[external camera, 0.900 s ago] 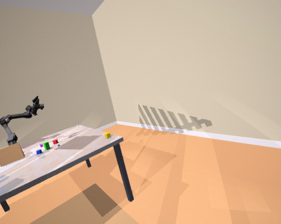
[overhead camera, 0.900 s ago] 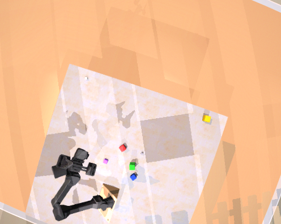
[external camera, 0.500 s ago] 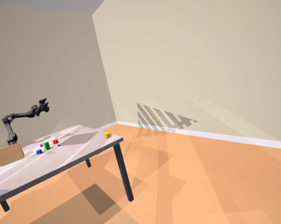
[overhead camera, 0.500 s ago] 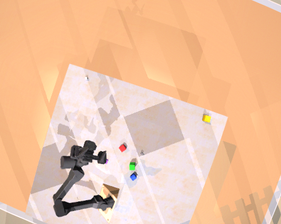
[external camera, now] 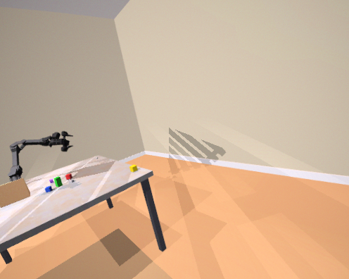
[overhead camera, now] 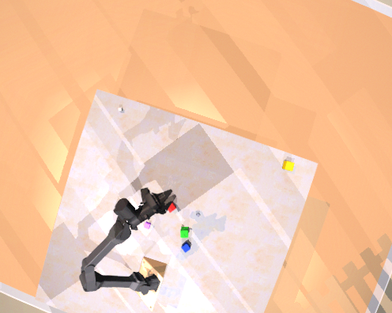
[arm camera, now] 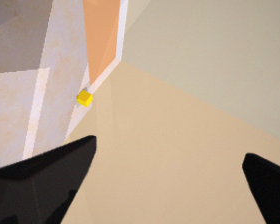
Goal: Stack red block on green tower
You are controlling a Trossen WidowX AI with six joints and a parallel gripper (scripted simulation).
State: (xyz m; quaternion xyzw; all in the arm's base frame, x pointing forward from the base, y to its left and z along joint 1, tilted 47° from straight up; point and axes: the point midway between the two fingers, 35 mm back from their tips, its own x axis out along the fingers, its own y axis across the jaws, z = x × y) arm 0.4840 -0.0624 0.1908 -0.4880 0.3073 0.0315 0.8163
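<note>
Fingers spread wide and empty, the gripper (external camera: 67, 141) hangs high above the table (external camera: 105, 190), ready to descend. Red block (external camera: 68, 176) sits on the table almost directly below it; green tower (external camera: 58, 181) stands just beside that block.

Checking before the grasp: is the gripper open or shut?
Open: the gripper has its fingers spread wide with nothing between them.
</note>
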